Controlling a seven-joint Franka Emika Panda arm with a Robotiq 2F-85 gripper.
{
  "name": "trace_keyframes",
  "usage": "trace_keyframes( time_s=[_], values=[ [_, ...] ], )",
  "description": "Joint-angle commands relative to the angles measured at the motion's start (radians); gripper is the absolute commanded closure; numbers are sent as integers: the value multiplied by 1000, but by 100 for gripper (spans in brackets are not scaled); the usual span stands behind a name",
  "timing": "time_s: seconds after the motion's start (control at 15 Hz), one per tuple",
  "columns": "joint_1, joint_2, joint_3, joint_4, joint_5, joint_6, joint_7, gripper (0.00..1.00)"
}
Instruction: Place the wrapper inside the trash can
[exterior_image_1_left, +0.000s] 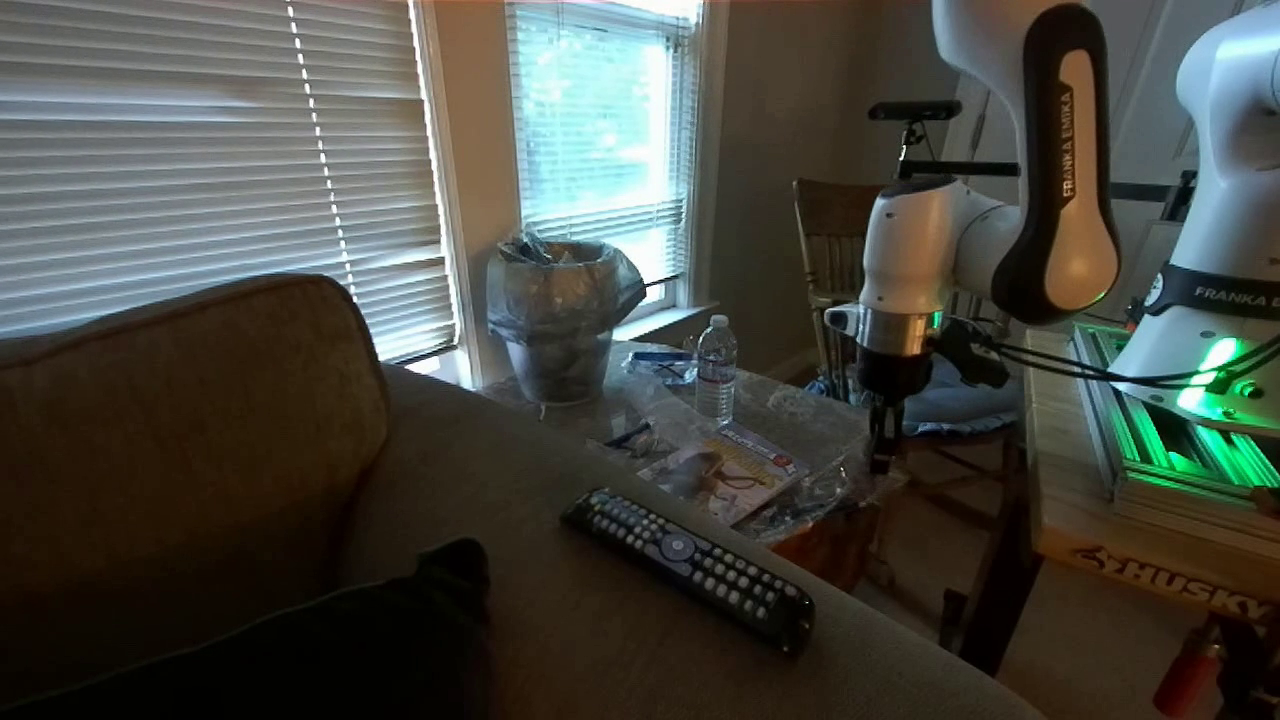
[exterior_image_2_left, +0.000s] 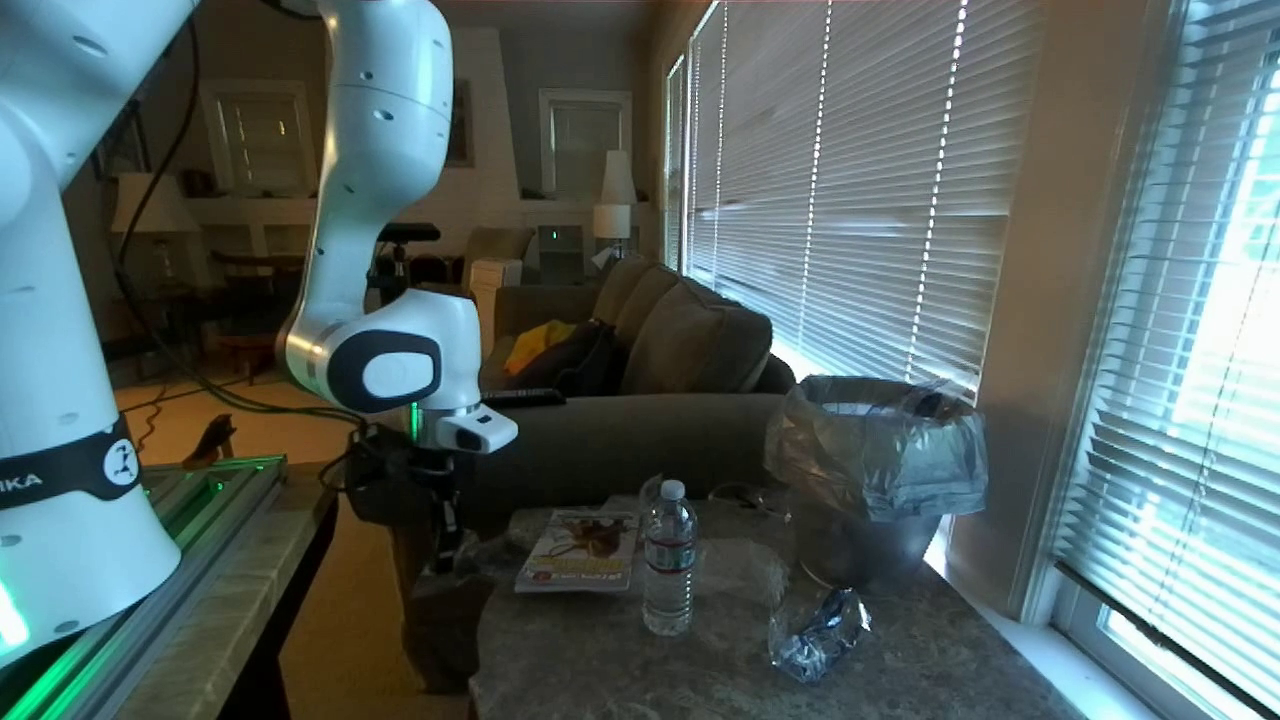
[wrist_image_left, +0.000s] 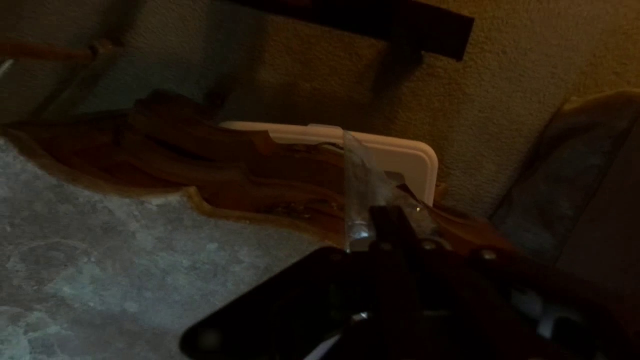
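The wrapper (wrist_image_left: 357, 185), a thin clear crinkly film, is between and around my fingertips in the wrist view. My gripper (wrist_image_left: 392, 212) is shut on it; its lower part is hidden behind the dark fingers. In both exterior views the gripper (exterior_image_1_left: 882, 462) (exterior_image_2_left: 445, 560) points down at the edge of the small table, on the side away from the trash can. Pale plastic shows faintly beside the fingertips there. The trash can (exterior_image_1_left: 560, 300) (exterior_image_2_left: 890, 465), lined with a silvery-grey bag, stands upright on the table by the window.
A water bottle (exterior_image_1_left: 716, 370) (exterior_image_2_left: 669, 560) and a magazine (exterior_image_1_left: 725, 470) (exterior_image_2_left: 582, 552) lie between gripper and can. A shiny crinkled packet (exterior_image_2_left: 820, 635) sits near the can. A remote (exterior_image_1_left: 690, 565) lies on the sofa arm. A wooden chair (exterior_image_1_left: 835, 230) stands behind the gripper.
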Motion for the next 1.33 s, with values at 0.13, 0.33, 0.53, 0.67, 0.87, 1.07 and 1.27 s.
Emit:
trace_keyframes(
  time_s=[0.13,0.33,0.53,0.67,0.87,1.07,1.27],
  values=[
    [-51,-181,23,-30,-72,-235,-35,100],
    [-102,-236,67,1,-27,-372,-148,100],
    [-222,-310,156,1,-17,-469,-283,100],
    [-313,-361,239,-15,37,-494,-385,100],
    [-490,-397,409,8,202,-549,-611,100],
    [-662,-455,582,2,438,-617,-838,100],
    [-764,-566,661,-5,680,-741,-1030,100]
  ],
)
